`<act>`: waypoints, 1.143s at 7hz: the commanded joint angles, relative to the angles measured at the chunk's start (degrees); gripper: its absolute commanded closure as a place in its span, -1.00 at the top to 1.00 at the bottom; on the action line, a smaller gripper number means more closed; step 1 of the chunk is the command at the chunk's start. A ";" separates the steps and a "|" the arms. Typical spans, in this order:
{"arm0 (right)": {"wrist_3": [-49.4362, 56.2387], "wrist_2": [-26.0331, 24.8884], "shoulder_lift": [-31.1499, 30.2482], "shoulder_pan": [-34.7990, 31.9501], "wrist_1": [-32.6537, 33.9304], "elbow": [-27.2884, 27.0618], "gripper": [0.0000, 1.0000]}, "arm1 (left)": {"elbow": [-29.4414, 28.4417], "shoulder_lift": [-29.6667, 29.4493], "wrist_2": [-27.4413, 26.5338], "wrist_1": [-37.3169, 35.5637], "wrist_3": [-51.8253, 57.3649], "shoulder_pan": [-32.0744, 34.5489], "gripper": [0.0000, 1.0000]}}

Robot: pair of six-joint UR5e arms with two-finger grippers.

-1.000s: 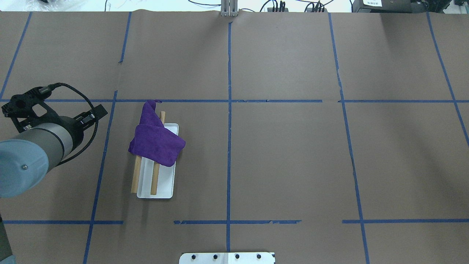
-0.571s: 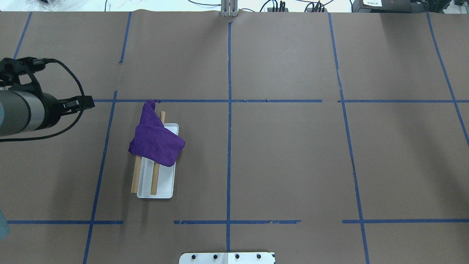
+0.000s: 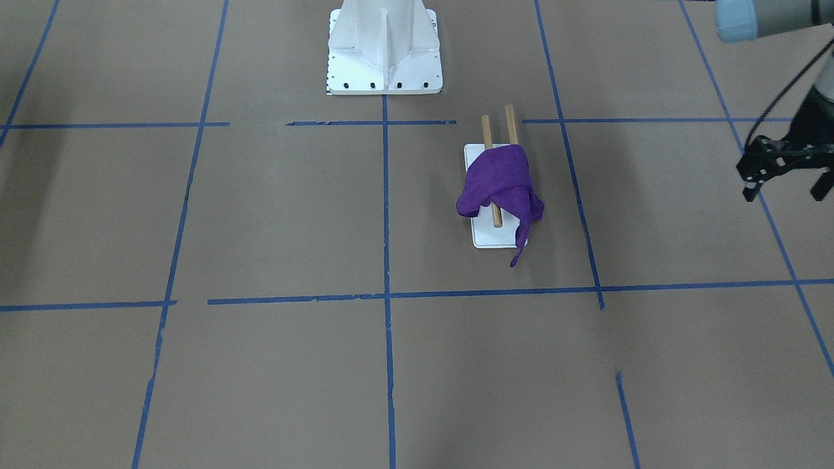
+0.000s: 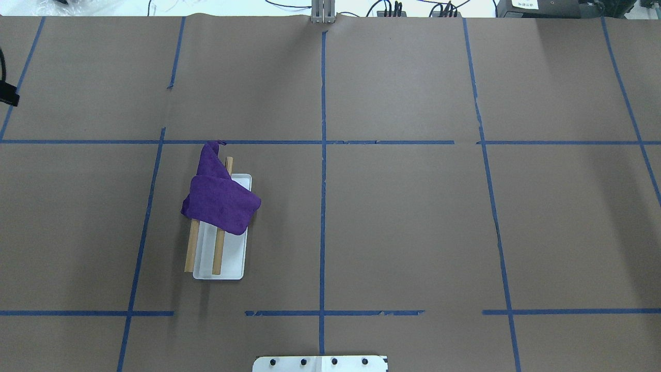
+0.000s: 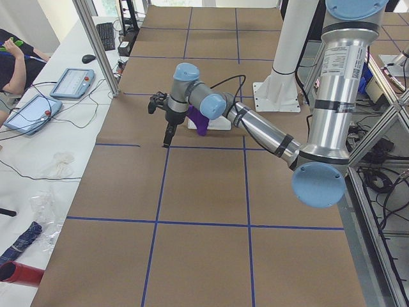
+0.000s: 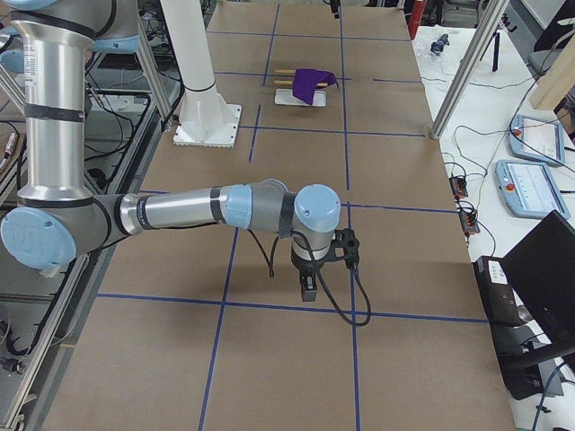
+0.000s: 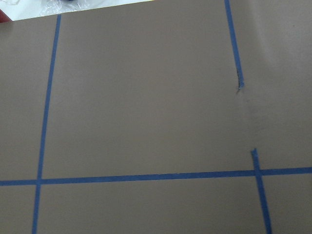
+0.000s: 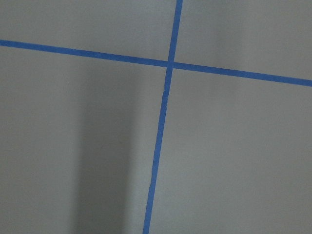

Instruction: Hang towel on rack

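The purple towel (image 4: 219, 204) lies draped across the far half of the rack's two wooden dowels (image 4: 218, 253), above the white base (image 4: 232, 263); one corner trails towards the blue tape line. The front-facing view shows the towel (image 3: 498, 182) over the dowels (image 3: 485, 130) and base (image 3: 488, 240). My left gripper (image 3: 784, 189) hovers well off to the rack's side, open and empty; the overhead view shows only a black edge of that arm (image 4: 8, 95). My right gripper (image 6: 305, 283) shows only in the exterior right view, far from the rack; it is open and empty.
The large white bolted pedestal (image 3: 384, 45) stands at the robot's side of the table; its edge also shows in the overhead view (image 4: 320, 363). Blue tape lines grid the brown table cover. Tablets and cables lie past the table's far edge (image 5: 64, 86).
My left arm has drawn back from beside the rack, up and to the left, almost out of the overhead view. The towel and the rack have not moved.
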State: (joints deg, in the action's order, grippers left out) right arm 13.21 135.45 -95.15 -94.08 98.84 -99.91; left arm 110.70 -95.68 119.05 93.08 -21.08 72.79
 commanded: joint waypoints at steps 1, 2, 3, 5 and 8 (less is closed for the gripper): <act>-2.65 -0.27 0.40 0.03 -5.76 4.09 1.00 | -6.88 1.54 4.17 -1.14 15.23 9.36 1.00; -3.01 -0.19 0.93 0.03 -8.72 5.67 1.00 | -10.04 1.55 4.17 -3.67 21.11 12.78 1.00; -4.93 -0.10 0.93 0.03 -9.97 6.47 1.00 | -13.98 1.63 5.04 -4.74 25.09 15.08 1.00; -6.00 0.25 1.02 0.03 -12.18 6.74 1.00 | -19.97 1.64 6.01 -4.57 29.33 19.56 1.00; -8.29 0.69 0.76 0.03 -12.18 7.09 1.00 | -23.78 3.13 12.08 -3.78 28.56 19.67 1.00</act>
State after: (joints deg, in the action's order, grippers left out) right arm 5.57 135.93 -94.19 -94.04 86.68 -92.89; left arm 87.72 -92.77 130.19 89.17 7.86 92.39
